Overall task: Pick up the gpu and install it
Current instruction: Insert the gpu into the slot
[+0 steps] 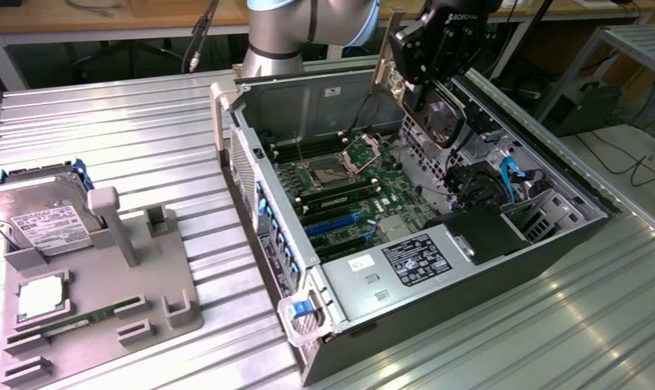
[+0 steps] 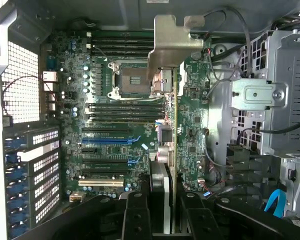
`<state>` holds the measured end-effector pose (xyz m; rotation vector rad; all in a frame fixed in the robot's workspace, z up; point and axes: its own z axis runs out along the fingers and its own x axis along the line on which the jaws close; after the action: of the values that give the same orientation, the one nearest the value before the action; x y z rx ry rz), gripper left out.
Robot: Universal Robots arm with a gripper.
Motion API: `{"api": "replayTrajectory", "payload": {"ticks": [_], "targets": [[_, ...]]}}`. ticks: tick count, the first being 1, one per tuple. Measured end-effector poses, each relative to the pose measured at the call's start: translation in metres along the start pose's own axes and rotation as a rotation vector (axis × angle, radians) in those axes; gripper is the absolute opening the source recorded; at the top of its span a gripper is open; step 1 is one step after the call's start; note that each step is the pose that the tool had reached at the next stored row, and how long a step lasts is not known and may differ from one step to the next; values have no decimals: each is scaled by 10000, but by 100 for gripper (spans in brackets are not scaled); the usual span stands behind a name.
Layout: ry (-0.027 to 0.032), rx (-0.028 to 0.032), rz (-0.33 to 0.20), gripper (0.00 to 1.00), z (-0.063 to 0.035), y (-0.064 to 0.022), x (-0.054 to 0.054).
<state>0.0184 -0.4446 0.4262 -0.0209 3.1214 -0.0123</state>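
Black against the grey chassis: holding the gpu [image 1: 444, 114] [image 2: 174, 125] above the open computer case [image 1: 469, 317].
Clamping the gripper [image 1: 431, 81] [image 2: 162, 205] closed on the card's edges, carrying it edge-on with the silver bracket [image 1: 386, 61] [image 2: 167, 40] toward the rear wall; hovering over the motherboard [image 1: 349, 195] [image 2: 115, 100], clear of the slots.

The gpu [image 1: 440, 116] in the pincer [image 2: 164, 202] — over the motherboard [image 2: 115, 150] in the case [image 1: 436, 317]
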Motion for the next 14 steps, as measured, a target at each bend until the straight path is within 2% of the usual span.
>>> {"api": "replayTrajectory", "payload": {"ticks": [4, 6, 14], "targets": [[0, 0, -24, 28, 0, 0, 0], [-2, -6, -260, 28, 0, 0, 0], [-14, -33, -1680, 28, 0, 0, 0]]}}
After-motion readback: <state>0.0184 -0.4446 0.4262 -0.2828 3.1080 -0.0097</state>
